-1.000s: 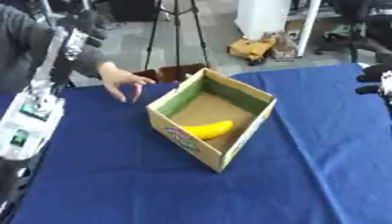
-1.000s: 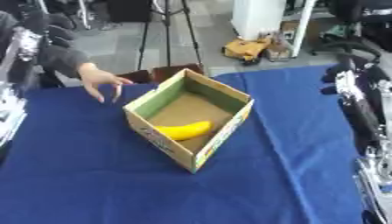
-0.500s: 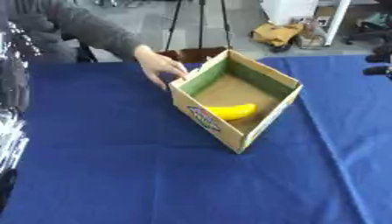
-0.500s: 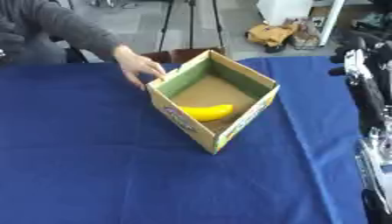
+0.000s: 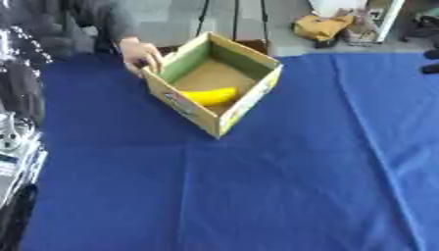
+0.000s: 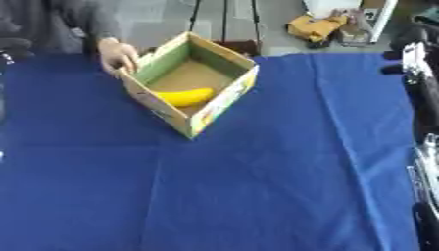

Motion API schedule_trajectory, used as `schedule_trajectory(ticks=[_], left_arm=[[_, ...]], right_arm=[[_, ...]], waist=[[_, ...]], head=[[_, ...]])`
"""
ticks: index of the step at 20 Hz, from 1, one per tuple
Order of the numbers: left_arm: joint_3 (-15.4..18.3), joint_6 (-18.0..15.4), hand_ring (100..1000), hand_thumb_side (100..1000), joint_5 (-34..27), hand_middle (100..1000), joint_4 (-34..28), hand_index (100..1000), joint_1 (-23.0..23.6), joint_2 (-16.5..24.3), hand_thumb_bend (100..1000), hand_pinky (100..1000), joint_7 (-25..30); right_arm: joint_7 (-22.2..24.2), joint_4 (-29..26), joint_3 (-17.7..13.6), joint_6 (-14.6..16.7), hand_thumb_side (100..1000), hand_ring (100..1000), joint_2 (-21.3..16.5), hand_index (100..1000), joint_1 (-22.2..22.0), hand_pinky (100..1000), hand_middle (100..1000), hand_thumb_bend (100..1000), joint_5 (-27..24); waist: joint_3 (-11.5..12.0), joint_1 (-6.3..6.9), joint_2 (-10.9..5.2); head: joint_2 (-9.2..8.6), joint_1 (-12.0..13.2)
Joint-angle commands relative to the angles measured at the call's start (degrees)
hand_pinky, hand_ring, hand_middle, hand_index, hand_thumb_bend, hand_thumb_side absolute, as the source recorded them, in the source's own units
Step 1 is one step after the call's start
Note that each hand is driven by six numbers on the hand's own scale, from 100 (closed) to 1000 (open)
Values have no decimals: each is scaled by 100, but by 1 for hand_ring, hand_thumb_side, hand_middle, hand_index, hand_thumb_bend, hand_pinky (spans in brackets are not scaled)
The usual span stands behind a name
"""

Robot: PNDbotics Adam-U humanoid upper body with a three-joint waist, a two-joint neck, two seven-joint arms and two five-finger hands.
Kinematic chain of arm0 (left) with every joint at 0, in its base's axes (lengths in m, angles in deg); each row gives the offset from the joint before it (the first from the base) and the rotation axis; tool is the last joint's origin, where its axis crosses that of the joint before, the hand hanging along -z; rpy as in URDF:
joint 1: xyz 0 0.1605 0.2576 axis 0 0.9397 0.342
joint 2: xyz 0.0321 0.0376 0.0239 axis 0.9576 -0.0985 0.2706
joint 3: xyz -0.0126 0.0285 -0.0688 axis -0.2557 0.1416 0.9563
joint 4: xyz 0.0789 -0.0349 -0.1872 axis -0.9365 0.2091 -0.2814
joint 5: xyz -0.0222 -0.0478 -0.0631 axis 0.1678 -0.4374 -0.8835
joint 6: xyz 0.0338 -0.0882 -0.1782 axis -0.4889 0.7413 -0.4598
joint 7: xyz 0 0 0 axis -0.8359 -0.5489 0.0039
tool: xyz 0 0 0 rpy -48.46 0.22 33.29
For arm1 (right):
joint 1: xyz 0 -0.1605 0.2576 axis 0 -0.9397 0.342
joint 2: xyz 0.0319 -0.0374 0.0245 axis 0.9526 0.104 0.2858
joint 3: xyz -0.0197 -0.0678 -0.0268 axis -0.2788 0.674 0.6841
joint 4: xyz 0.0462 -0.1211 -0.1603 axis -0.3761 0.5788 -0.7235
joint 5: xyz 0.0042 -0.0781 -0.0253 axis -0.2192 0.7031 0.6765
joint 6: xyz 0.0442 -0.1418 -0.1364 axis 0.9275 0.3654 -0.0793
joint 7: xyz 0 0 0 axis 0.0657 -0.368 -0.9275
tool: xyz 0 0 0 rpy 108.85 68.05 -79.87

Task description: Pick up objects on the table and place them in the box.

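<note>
Person's hand [image 5: 141, 53] now on box's far-left wall, earlier reaching beside it; whole view also shifted, so camera moved.

Surface [image 5: 283, 186]: blue cloth, no loose objects seen outside box.

Box [image 5: 250, 97]: open cardboard, far-left on surface, set corner-on. Likely light, stiff walls, slides easily.

Banana [image 5: 208, 95]: yellow, lying inside box on floor. Likely light, soft, bruises easily; best taken across middle.

Robot hands: left visible at left edge; dark shape at right edge may be right arm, fingers cannot tell.
</note>
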Motion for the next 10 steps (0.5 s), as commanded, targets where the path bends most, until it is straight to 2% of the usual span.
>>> schedule_trajectory(ticks=[1,10], left_arm=[[66,-18,623,1000,-21,628,-80,712,-34,27,559,638,-26],[63,-25,615,1000,4,620,-94,708,-57,-16,554,630,5]], right_arm=[[-53,-95,-13,-10,621,633,-73,783,59,555,586,100,-47],[-152,-154,-42,-33,654,632,-114,782,13,553,584,100,-91]], waist=[[-4,-1,-49],[-26,-9,-12]], head=[[-27,-10],[-81,-38]])
